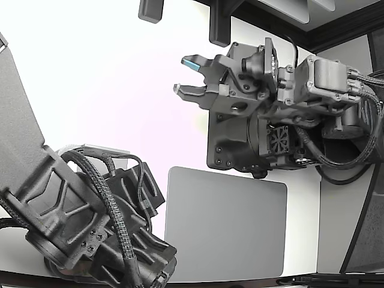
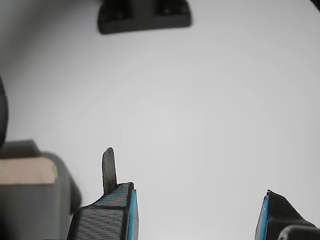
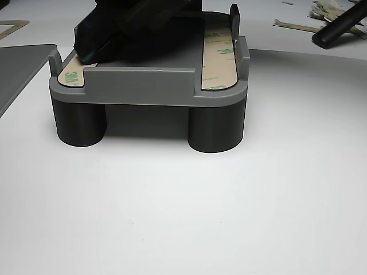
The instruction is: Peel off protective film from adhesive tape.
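Note:
My gripper [image 1: 191, 75] hangs above the white table with its two blue-padded fingers apart and nothing between them; the wrist view shows the same open gap [image 2: 197, 215]. The grey fixture [image 3: 143, 86] stands on round legs and carries tan adhesive tape strips, one along its right side [image 3: 219, 54] and one at its left corner [image 3: 71, 73]. A dark gripper-like body [image 3: 132, 28] lies over the fixture's left part and hides most of that strip. In the wrist view the fixture [image 2: 30, 172] sits blurred off to one side of my fingers, apart from them.
A second arm [image 1: 78, 222] fills the exterior view's lower left. A flat grey pad [image 1: 225, 231] lies on the table beside it. Loose peeled strips [image 3: 324, 10] and a dark bar [image 3: 341, 26] lie behind the fixture. A dark block [image 2: 145, 16] stands ahead of my fingers.

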Available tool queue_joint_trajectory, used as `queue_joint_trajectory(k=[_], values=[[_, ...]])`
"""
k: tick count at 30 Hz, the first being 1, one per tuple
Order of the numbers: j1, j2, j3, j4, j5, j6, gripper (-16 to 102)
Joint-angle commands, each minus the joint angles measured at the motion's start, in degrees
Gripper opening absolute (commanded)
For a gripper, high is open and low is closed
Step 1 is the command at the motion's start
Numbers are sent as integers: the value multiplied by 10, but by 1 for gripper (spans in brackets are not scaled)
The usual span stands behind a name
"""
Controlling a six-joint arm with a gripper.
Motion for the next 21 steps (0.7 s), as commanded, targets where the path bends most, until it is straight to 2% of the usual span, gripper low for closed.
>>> queue_joint_trajectory(k=[1, 4, 6, 7, 10, 11, 12, 13, 14, 15, 16, 21], values=[[40, -18, -8, -32, 25, -15, 100], [54, -53, -10, -47, 39, -65, 100], [54, -53, -10, -43, 42, -113, 91], [54, -47, -9, -39, 45, -143, 82], [54, -10, -9, -11, 52, -241, 38], [54, 4, -9, 4, 51, -277, 27], [54, 15, -9, 20, 50, -319, 20], [54, 17, -12, 36, 48, -357, 19], [54, 17, -19, 53, 55, -387, 11], [54, 17, -21, 57, 66, -412, -4], [54, 17, -21, 59, 72, -435, -11], [54, -11, -8, 64, 58, -570, -11]])
